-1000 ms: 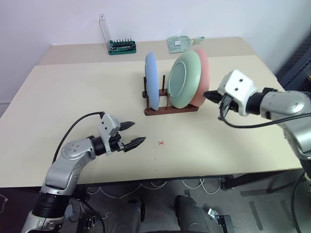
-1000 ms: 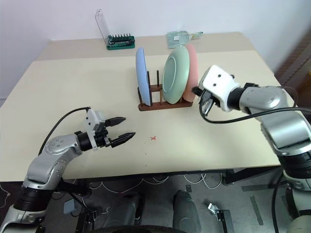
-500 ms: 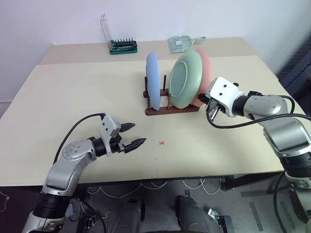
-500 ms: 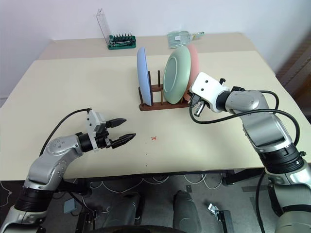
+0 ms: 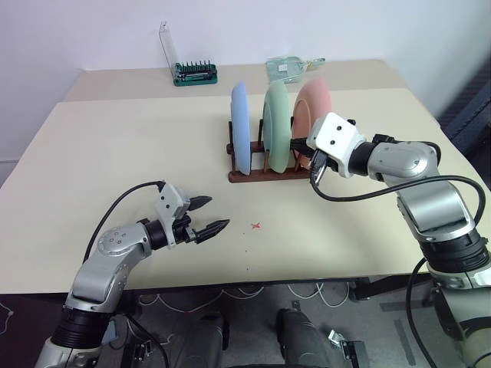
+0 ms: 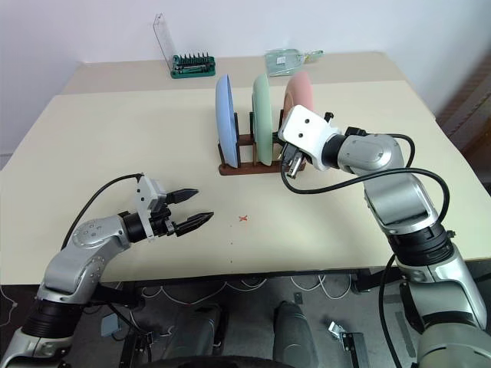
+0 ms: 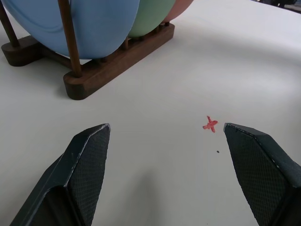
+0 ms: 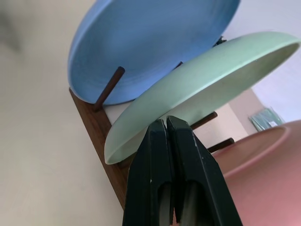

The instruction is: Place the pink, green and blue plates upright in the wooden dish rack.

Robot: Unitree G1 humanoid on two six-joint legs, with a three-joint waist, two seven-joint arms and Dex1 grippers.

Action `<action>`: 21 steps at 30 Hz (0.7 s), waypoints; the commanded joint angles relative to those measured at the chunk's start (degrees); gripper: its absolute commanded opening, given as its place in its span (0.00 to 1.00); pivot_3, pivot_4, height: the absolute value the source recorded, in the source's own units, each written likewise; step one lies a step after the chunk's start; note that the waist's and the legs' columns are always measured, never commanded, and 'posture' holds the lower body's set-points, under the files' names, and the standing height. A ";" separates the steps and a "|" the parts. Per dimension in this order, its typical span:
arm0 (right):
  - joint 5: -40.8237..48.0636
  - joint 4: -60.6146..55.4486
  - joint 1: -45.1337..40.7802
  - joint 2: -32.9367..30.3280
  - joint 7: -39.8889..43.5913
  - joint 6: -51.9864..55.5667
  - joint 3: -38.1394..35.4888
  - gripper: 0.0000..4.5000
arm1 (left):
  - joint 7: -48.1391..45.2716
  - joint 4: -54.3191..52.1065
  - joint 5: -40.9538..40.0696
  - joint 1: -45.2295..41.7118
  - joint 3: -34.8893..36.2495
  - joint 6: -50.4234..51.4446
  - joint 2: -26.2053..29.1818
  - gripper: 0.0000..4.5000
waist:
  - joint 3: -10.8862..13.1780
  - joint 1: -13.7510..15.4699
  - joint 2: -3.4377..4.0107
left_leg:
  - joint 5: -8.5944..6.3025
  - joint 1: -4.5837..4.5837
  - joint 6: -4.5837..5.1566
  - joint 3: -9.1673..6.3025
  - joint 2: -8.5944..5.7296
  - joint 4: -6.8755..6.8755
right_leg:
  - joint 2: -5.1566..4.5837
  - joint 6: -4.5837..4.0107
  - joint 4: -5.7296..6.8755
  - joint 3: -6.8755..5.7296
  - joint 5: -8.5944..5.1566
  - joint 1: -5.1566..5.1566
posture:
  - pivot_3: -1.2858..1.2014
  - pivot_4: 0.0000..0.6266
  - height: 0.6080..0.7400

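The wooden dish rack stands mid-table with all three plates in it. The blue plate is upright at its left end. Beside it the green plate stands nearly upright. At the right end the pink plate leans a little to the right. My right gripper is shut, and its tips rest against the green plate between it and the pink one. My left gripper hovers open and empty over the table in front of the rack, well to its left.
A small red cross is marked on the table just right of my left gripper. Near the far wall sit a green screwdriver-bit holder and a clear plastic packet.
My right gripper has moved left, in between the green and pink plates. The green plate, which leaned on the pink one, now stands nearly upright and apart from it. The left arm kept still.
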 commanded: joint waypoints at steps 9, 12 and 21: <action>11.34 -6.40 8.20 -8.55 10.96 -1.03 -15.61 0.01 | 0.45 -0.23 0.50 0.98 2.84 -1.54 1.45 0.89 | 0.01 0.25 -0.03 | 0.00 -0.01 0.01 -0.05 -0.04 0.00 | -0.02 0.00 -0.05 -0.02 0.00 0.09 | 0.52 0.24 1.00; 16.67 -9.49 18.36 -12.85 16.87 1.61 -21.57 0.01 | 0.41 1.08 0.67 1.22 4.54 -2.13 2.48 0.89 | -0.01 0.36 -0.06 | -0.01 0.03 0.02 -0.11 -0.03 0.01 | -0.02 0.01 -0.05 -0.07 -0.01 0.18 | 0.52 0.24 1.00; 14.19 5.84 28.26 -7.99 9.92 -5.91 -26.49 0.01 | 2.74 8.08 3.64 1.79 9.71 -6.60 4.84 0.89 | 0.00 -0.16 -0.03 | -0.02 0.23 0.04 0.02 0.01 0.05 | -0.01 -0.01 -0.05 -0.03 -0.02 0.33 | 0.52 0.24 1.00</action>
